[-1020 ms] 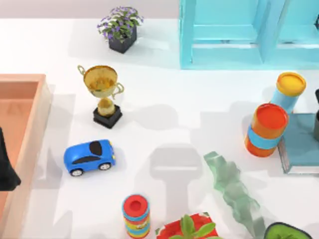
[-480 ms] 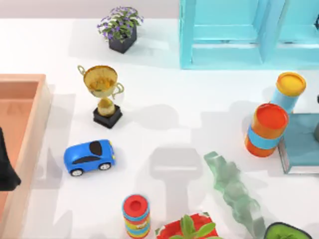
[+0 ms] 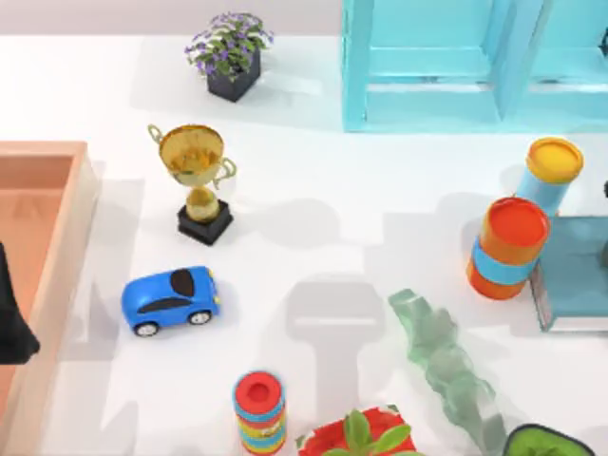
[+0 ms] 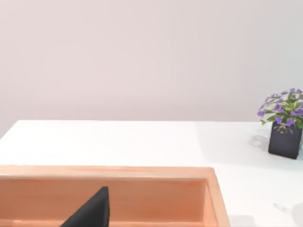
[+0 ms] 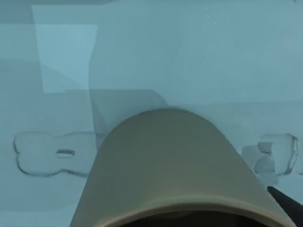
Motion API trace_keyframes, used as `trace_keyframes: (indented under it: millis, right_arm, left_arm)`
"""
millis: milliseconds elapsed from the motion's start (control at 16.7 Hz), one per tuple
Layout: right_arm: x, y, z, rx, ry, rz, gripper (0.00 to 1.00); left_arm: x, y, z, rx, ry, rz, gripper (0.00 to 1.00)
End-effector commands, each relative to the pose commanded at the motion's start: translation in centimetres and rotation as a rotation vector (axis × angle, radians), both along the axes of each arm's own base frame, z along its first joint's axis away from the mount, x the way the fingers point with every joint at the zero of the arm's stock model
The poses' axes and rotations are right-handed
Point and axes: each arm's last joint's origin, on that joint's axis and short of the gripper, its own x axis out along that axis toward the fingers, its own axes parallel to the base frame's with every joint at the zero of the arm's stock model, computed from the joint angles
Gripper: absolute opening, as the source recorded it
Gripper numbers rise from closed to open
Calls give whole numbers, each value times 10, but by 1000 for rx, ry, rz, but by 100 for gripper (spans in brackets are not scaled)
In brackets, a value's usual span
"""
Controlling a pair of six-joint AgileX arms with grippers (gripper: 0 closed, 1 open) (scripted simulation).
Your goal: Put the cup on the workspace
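Close under the right wrist camera: the cup (image 5: 163, 165), olive-grey, rim nearest the lens, over a pale blue surface (image 5: 142, 56). Right gripper's dark fingertip (image 5: 286, 201) shows beside the rim; whether it pinches the cup, cannot tell. At 9 o'clock on the white bench (image 3: 313, 180), the left gripper (image 3: 11, 313) sits parked over the peach tray (image 3: 52, 247); spread or pressed together, cannot tell. Trophy (image 3: 198, 180) stands near 10 o'clock.

Bright even light, soft grey shadows
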Motion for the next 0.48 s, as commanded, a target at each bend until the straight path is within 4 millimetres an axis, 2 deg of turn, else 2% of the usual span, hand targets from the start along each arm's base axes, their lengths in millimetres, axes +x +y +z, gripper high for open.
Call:
trace_keyframes:
  millis: [240, 480]
  right_arm:
    - [0, 0, 1, 0, -1, -2, 0]
    - [1, 0, 27, 1, 9, -2, 0]
  left_arm:
    - [0, 0, 0, 0, 0, 0, 100]
    - [0, 0, 0, 0, 0, 0, 100]
